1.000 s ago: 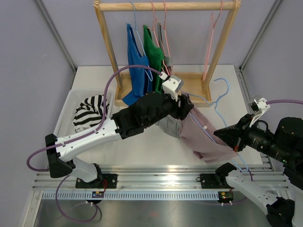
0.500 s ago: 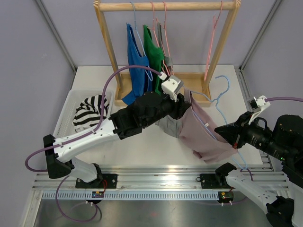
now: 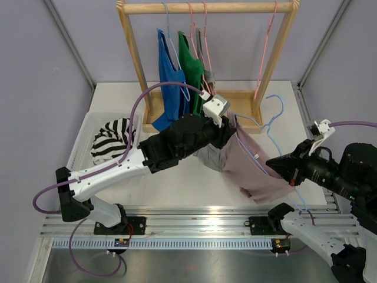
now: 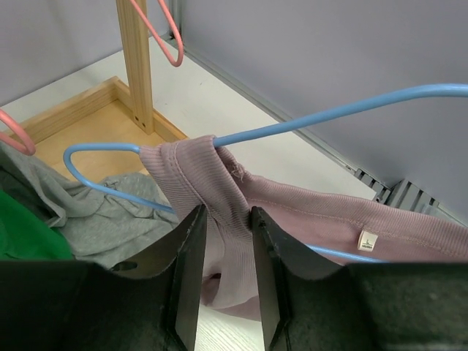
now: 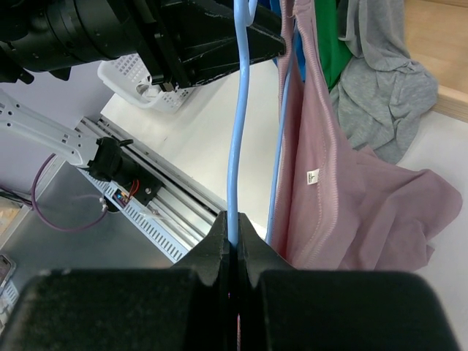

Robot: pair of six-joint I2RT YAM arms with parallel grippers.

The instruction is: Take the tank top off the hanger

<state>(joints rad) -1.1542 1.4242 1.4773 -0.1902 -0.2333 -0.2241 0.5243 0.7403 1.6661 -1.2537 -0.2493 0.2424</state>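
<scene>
My top camera looks down from behind the bases, wooden rack (image 3: 235, 7) at 12 o'clock. Left wrist camera sits close on the mauve tank top (image 4: 307, 212), facing 2 o'clock; right wrist faces 9 o'clock along the blue hanger (image 5: 239, 110). All share both.

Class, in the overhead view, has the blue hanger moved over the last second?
Hardly: the blue hanger has stayed almost in place, near the wooden rack and its right post.

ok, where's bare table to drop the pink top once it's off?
Biggest bare patch: near table edge between the white basket and the pink tank top, under the left arm. Smaller strip behind the basket, left of the rack post. Crowded: rack base with the grey garment, and the right side around the blue hanger.
</scene>
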